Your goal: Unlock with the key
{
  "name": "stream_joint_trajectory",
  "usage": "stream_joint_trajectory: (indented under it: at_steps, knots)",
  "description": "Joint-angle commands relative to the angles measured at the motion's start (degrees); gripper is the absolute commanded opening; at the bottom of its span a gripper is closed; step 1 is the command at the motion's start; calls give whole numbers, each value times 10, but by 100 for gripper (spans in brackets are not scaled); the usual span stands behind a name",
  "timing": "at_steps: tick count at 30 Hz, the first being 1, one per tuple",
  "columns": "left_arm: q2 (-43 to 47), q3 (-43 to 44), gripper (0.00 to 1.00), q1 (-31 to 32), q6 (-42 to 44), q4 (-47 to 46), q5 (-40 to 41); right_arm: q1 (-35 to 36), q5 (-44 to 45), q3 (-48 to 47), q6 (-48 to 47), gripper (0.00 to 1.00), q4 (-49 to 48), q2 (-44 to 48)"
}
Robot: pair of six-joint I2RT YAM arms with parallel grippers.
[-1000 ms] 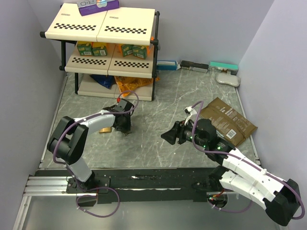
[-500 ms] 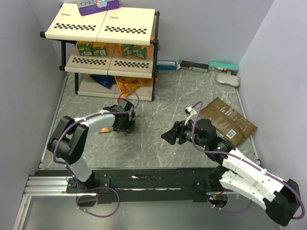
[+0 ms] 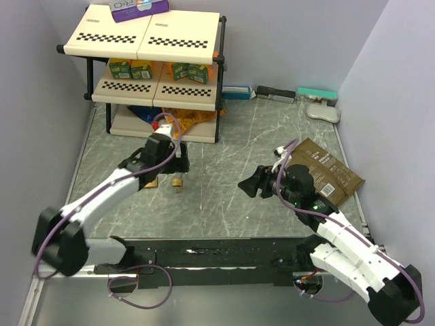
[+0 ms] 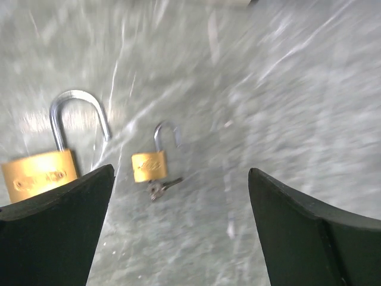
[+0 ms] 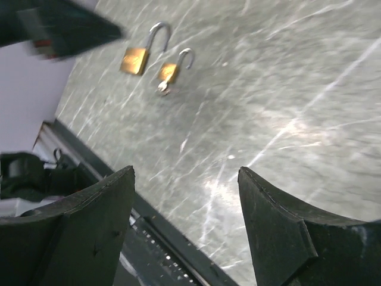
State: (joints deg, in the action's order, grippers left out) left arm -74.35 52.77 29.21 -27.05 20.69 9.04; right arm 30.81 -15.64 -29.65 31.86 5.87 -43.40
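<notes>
Dark metal key (image 4: 162,187) lies on the grey worktop (image 4: 286,107) at the base of the small brass padlock (image 4: 149,165); a larger brass padlock (image 4: 38,176) lies just beside. Left tool (image 4: 178,232) and right tool (image 5: 186,220): spread wide, empty.

Left arm (image 3: 102,197): stretched out from its base, forearm running up and to the right, wrist pitched down. Left gripper (image 3: 179,163) points downward, fingers (image 4: 56,229) spread wide with nothing between them. Right arm (image 3: 340,234): angled up and left from its base, elbow bent, wrist roughly level. Right gripper (image 3: 249,185) faces left toward the middle, tilted slightly down, fingers (image 5: 80,232) wide apart and empty. The two grippers are well apart.
</notes>
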Motion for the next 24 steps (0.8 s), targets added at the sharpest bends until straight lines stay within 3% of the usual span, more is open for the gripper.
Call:
stream_joint_trajectory:
  at_steps: [1, 7, 19, 24]
  knots:
    - [106, -27, 99, -34, 0, -58, -21, -43, -12, -1, -16, 77, 26, 26]
    - [206, -43, 100, -152, -18, -63, -86, -113, -15, -6, -36, 77, 74, 69]
    - [455, -103, 99, -158, 83, -110, -75, -124, 86, -37, -90, 78, 155, 197]
    - [480, -104, 99, -158, 78, -96, -39, -125, 111, -41, -104, 78, 158, 231]
